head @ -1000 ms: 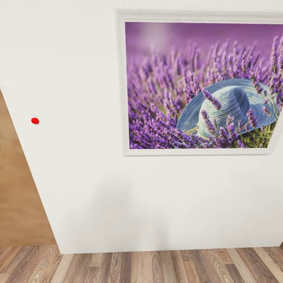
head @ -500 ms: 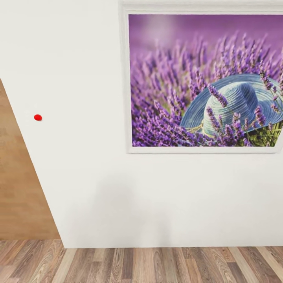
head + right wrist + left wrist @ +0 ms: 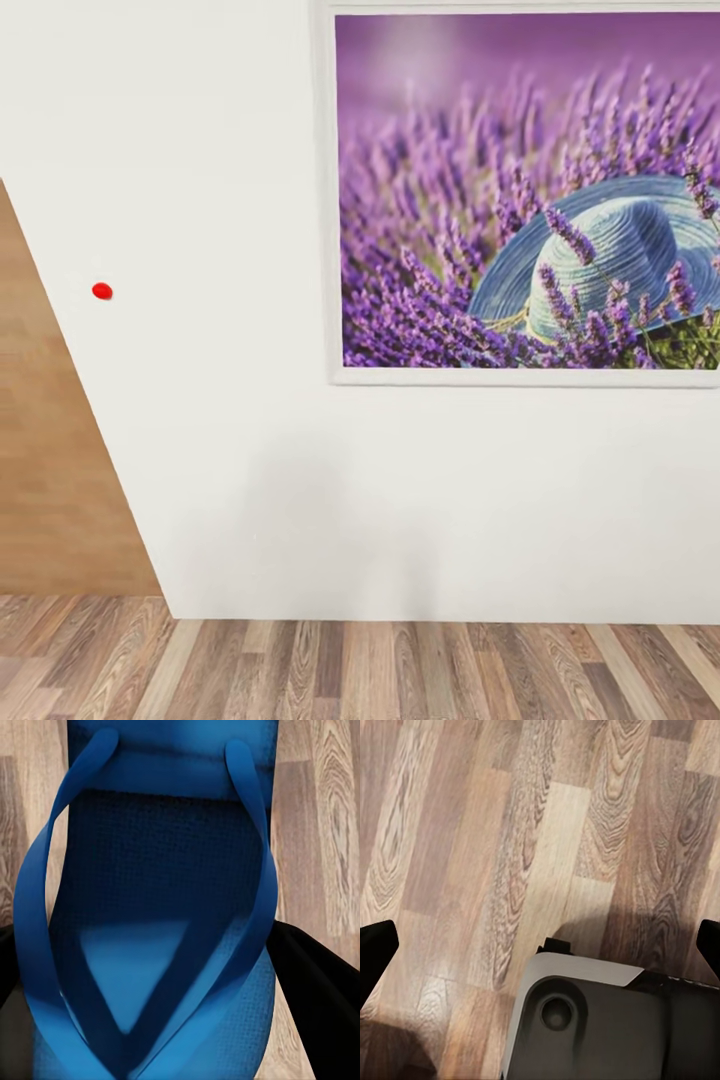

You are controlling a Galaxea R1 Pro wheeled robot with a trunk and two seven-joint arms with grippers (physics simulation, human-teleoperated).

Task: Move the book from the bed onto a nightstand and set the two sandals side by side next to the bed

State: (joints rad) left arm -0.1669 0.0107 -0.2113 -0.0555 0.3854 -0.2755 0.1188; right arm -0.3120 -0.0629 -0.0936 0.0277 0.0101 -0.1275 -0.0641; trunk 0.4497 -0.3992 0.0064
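Observation:
My right gripper (image 3: pixel 161 1020) is shut on a bright blue sandal (image 3: pixel 157 892). In the right wrist view the sandal's sole and its two straps run between my black fingers (image 3: pixel 319 994), above the wood-plank floor. In the left wrist view my left gripper (image 3: pixel 540 945) is open, its black fingertips (image 3: pixel 375 952) far apart with only floor between them. The book, the bed and the nightstand are out of view.
A white wall (image 3: pixel 230 470) stands close ahead with a framed lavender-and-blue-hat picture (image 3: pixel 530 190) and a small red dot (image 3: pixel 102 291). A light wood panel (image 3: pixel 50 470) lies at the left. Wood-plank floor (image 3: pixel 380 670) runs below. My grey base (image 3: pixel 600 1027) shows under the left wrist.
The whole head view has shifted: the picture has slid right and up, and the wall's foot sits higher, so the camera has moved. Nothing else visibly changed.

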